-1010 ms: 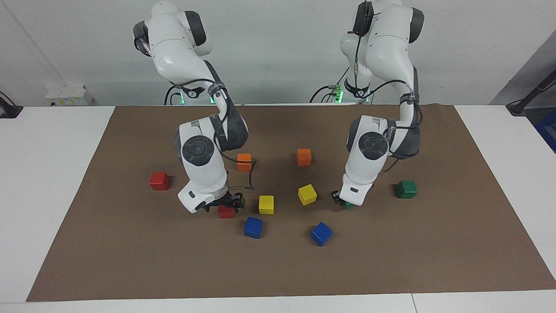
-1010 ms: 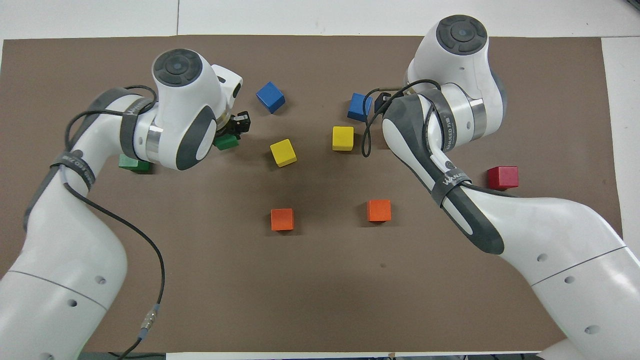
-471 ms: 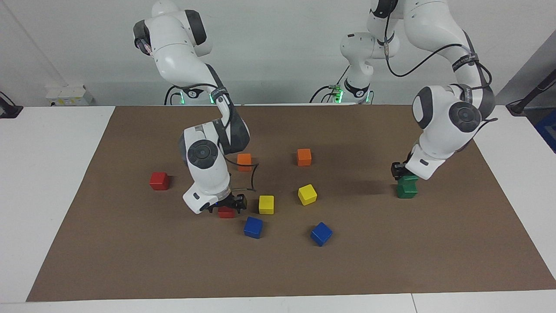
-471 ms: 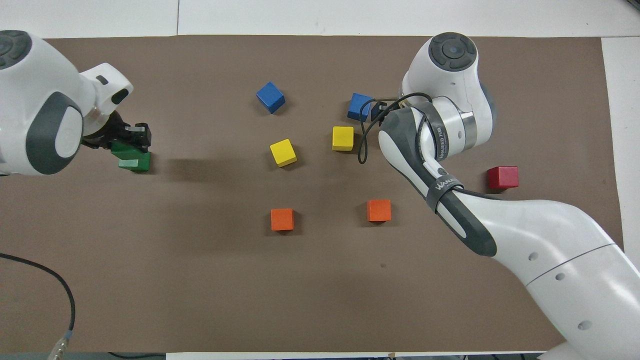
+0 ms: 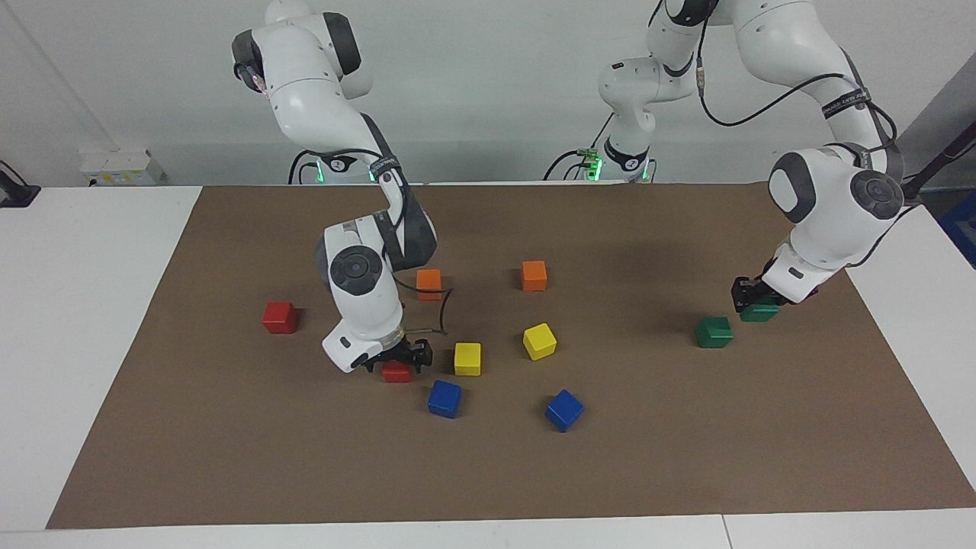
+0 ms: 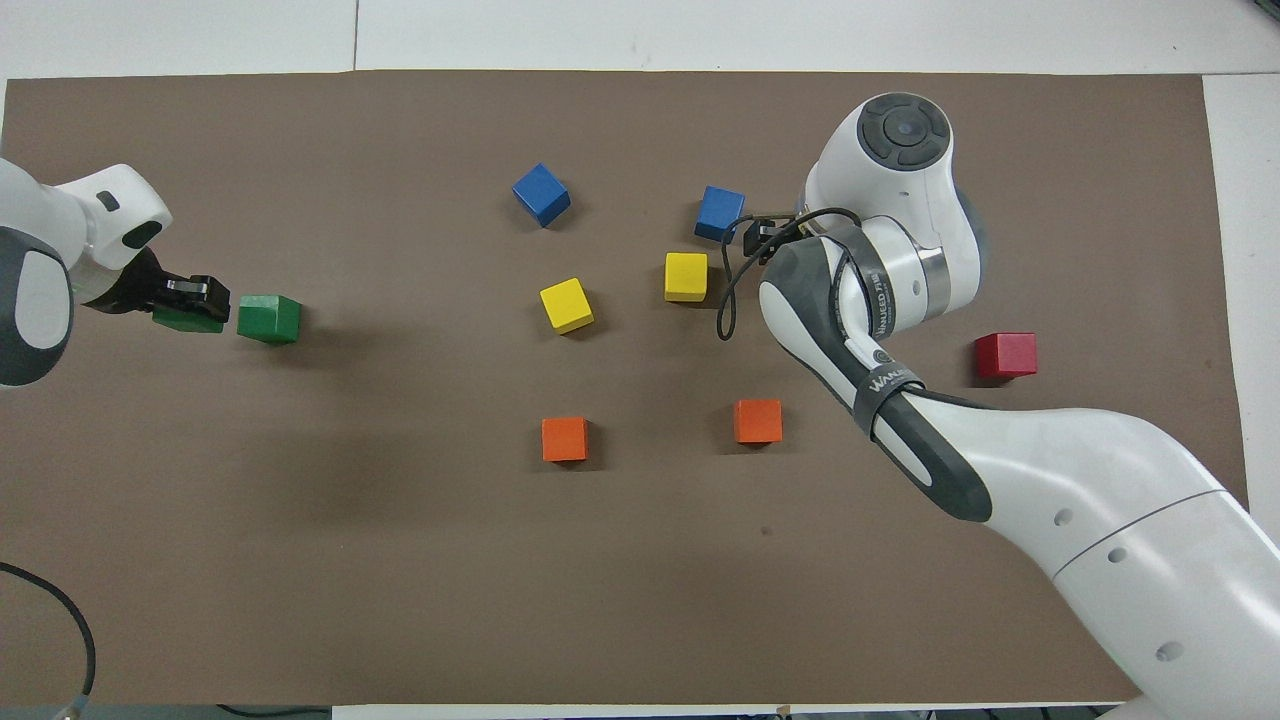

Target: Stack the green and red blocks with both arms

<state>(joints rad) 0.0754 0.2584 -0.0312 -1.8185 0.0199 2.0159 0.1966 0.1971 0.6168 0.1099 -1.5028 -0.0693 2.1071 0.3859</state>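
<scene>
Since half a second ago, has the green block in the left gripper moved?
Yes. The held green block was directly over the resting green block; now the left gripper has carried it past, toward the left arm's end of the table.

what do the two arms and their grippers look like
Both are white, rounded, jointed arms with dark grey joint sections and round dark grey caps. Loose black cables run along them, held by grey straps with white lettering. The left gripper and right gripper are small, black and two-fingered. Green lights glow at the bases.
</scene>
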